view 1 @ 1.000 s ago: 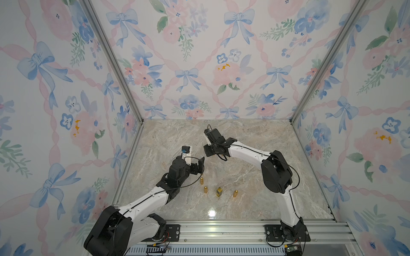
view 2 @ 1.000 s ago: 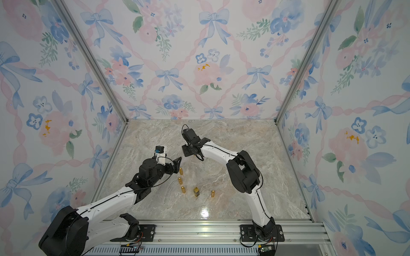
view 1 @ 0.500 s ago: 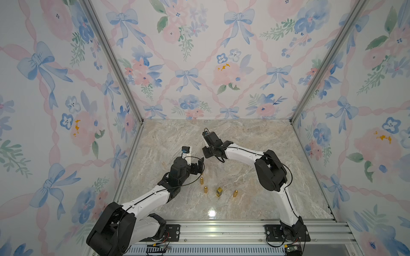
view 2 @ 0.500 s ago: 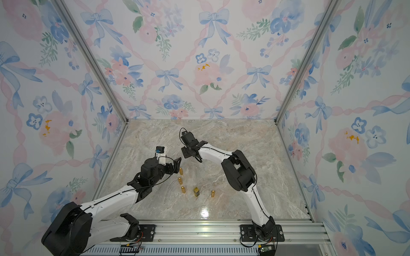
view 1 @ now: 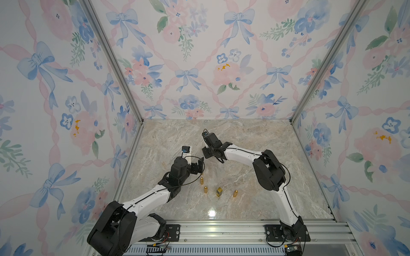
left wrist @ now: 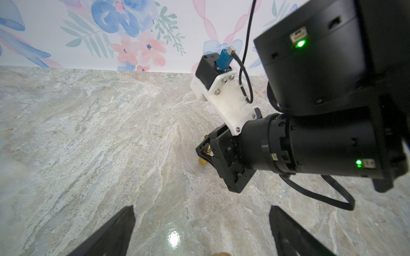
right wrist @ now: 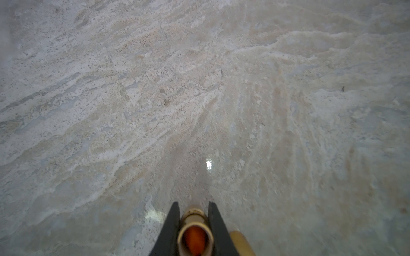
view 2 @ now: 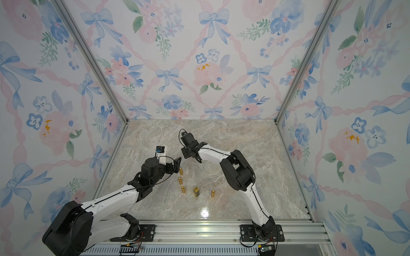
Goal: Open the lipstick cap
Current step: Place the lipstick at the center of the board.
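My right gripper (right wrist: 193, 204) is shut on a gold lipstick (right wrist: 195, 223). Its open mouth faces the wrist camera and an orange-red stick shows inside, with no cap on it. In the left wrist view the right gripper (left wrist: 205, 153) holds that lipstick (left wrist: 203, 161) upright, its foot on or just above the marble. A rounded gold piece (right wrist: 241, 242) lies right beside it; I cannot tell if it is the cap. My left gripper (left wrist: 202, 209) is open, well above the table a short way from the right one, in both top views (view 1: 199, 165) (view 2: 177, 163).
Several small gold bullet-shaped pieces (view 1: 201, 180) (view 1: 205, 189) (view 1: 235, 193) and a square gold one (view 1: 219, 192) stand in a loose row towards the front of the marble table (view 1: 255, 137). Another (view 2: 181, 170) stands by my left fingers. Flowered walls close three sides.
My right arm has shifted a little to the left and towards the front, bringing its gripper closer to the left one. The left arm has hardly moved.
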### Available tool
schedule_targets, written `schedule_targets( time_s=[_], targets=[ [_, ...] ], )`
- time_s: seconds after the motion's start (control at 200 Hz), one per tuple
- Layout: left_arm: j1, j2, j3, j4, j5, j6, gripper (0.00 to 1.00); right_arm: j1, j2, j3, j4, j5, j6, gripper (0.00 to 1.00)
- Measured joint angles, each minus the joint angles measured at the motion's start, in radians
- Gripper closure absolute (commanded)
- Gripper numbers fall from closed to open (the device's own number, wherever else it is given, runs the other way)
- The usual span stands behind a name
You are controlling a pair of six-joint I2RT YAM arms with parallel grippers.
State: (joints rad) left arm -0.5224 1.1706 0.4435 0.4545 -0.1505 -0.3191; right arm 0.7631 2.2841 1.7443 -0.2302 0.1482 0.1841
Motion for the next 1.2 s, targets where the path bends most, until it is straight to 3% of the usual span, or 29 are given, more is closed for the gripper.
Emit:
schedule_targets(
  time_s=[0.335,0.855,1.2],
  targets=[
    [0.0,0.0,0.0,0.0,-0.003,0.0,0.02,0.006,0.0,-0.03,0.046,0.018,-0.014,0.79],
    [0.0,-0.005,0.0,0.0,-0.011,0.0,0.02,0.019,0.0,-0.034,0.046,0.021,-0.027,0.57],
    [0.0,-0.059,-0.004,0.0,-0.011,-0.007,0.02,0.019,-0.048,-0.008,-0.086,0.021,0.005,0.44]
  ],
)
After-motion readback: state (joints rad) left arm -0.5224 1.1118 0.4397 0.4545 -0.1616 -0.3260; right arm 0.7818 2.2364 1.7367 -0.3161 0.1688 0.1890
